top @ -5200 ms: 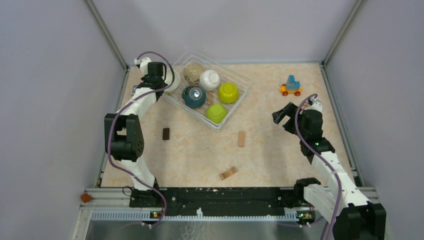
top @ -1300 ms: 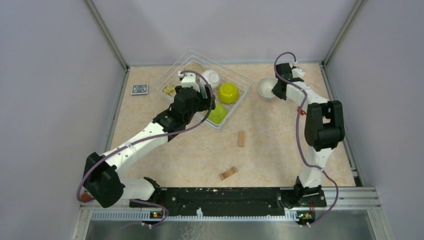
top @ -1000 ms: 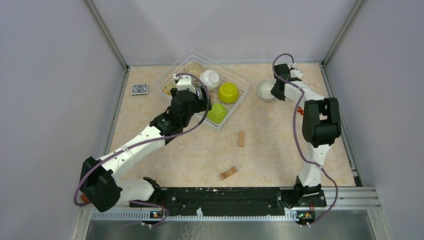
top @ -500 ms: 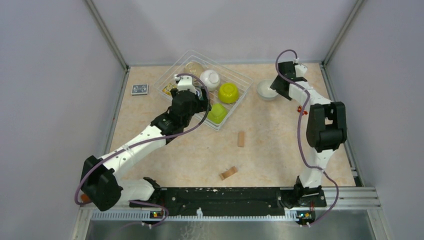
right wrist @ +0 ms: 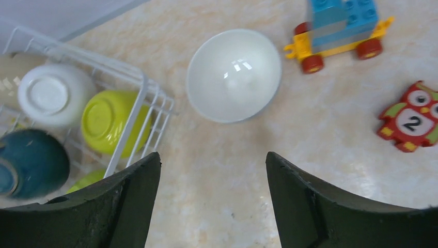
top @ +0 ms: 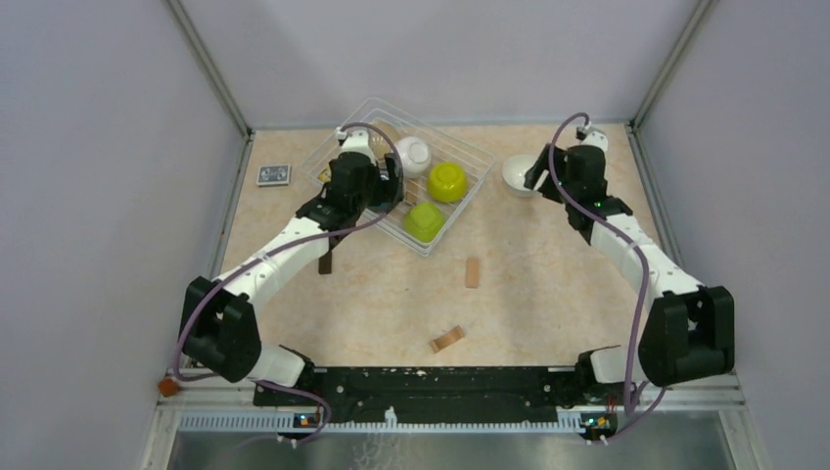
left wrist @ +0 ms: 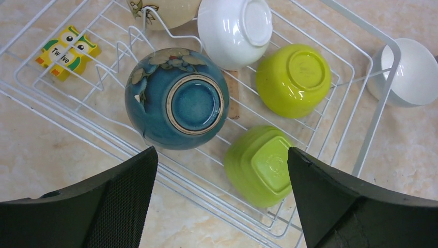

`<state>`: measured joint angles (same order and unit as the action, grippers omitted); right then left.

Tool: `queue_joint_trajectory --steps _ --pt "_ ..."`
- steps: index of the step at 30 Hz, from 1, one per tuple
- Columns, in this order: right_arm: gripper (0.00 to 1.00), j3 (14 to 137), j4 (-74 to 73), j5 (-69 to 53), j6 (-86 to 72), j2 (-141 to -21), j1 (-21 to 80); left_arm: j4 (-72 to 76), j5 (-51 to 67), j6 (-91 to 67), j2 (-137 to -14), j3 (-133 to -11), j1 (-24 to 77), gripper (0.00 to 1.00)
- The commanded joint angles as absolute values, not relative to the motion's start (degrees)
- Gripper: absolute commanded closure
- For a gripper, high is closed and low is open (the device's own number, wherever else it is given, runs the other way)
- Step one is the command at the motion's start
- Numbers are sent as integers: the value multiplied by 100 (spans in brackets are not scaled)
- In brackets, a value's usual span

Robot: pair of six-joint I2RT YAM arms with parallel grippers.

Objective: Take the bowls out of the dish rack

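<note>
Moved since half a second ago: the right gripper (right wrist: 213,157) is drawn back off the upright white bowl (right wrist: 233,75) and its arm's elbow is swung out to the right. The left gripper (left wrist: 222,155) is shifted toward the far left of the dish rack (left wrist: 361,119), so that a dark block (top: 325,261) on the table (top: 548,294) is uncovered.

Right gripper: fingers are spread wide and nothing is held. It is hung over bare table just beside the upright white bowl.

Left gripper: fingers are spread wide and nothing is held. It is poised above the rack, over its near side.

Upright white bowl: set on the table, mouth up, just outside the rack's right end.

Bowls in the rack, five, all base up:
- dark teal bowl (left wrist: 175,98), lodged among the wire prongs, nearest the left gripper
- inverted white bowl (left wrist: 235,31), just beyond the teal one
- beige bowl (left wrist: 165,10), at the far side, partly cut off in the left wrist view
- round lime green bowl (left wrist: 293,80), toward the right end
- squarish lime green bowl (left wrist: 261,165), at the near right corner

Sundries: a yellow owl tile (left wrist: 67,51) is seen through the wires at the rack's left end. A block-built toy vehicle (right wrist: 338,28) and a red owl tile (right wrist: 410,116) marked 2 are laid to the right of the upright white bowl
</note>
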<state>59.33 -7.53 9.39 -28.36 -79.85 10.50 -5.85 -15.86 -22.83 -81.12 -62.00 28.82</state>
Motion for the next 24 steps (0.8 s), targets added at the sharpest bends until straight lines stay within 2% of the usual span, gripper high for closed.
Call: queue_joint_trajectory --steps 1,5,9,13,18,24 --pt "26 5330 152 -335 -2518 -7345 1329 -549 -635 -1896 -8228 -6467 2544 1" --pt "24 4751 508 -717 -2453 -6902 1633 -367 -134 -1787 -8425 -6492 2212 1" --pt "18 4522 345 -397 -2327 -6569 1810 -225 342 -1764 -8798 -6690 1848 1" --pt "17 4371 460 -446 -2347 -6299 1811 -140 792 -1689 -9182 -6970 1538 1" --pt "16 4404 406 -510 -2333 -6305 1811 -55 2269 -2016 -9631 -7261 826 1" --pt "16 4413 396 -641 -2346 -6443 1827 -1361 2984 -1729 -10619 -8527 489 1"
